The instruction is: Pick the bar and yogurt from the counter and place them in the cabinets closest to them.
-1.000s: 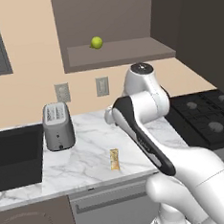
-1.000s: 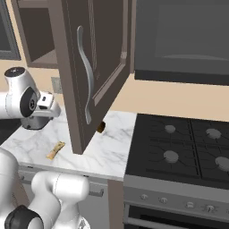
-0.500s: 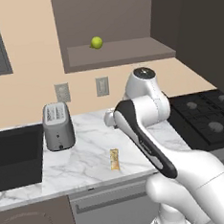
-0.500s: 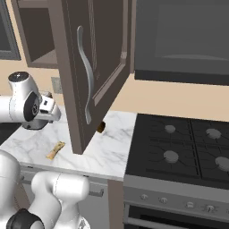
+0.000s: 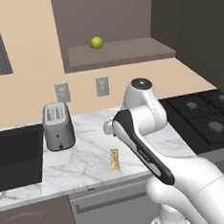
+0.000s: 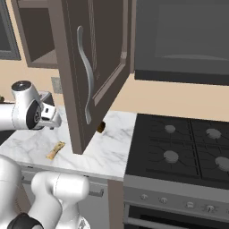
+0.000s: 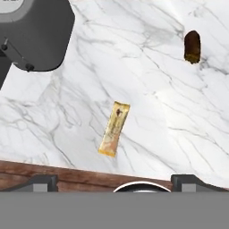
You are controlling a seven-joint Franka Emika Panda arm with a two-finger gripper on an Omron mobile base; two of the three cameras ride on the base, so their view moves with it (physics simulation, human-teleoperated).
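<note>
White marble counter (image 7: 170, 112) fills my hand view; small flat tan-yellow wrapped bar (image 7: 114, 128) lies at centre. Claw is open and empty.

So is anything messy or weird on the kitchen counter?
Nothing is spilled or broken. The bar lies flat but skewed on the counter, and a dark brown lump sits loose by itself farther along. A green ball rests on the open cabinet shelf.
</note>
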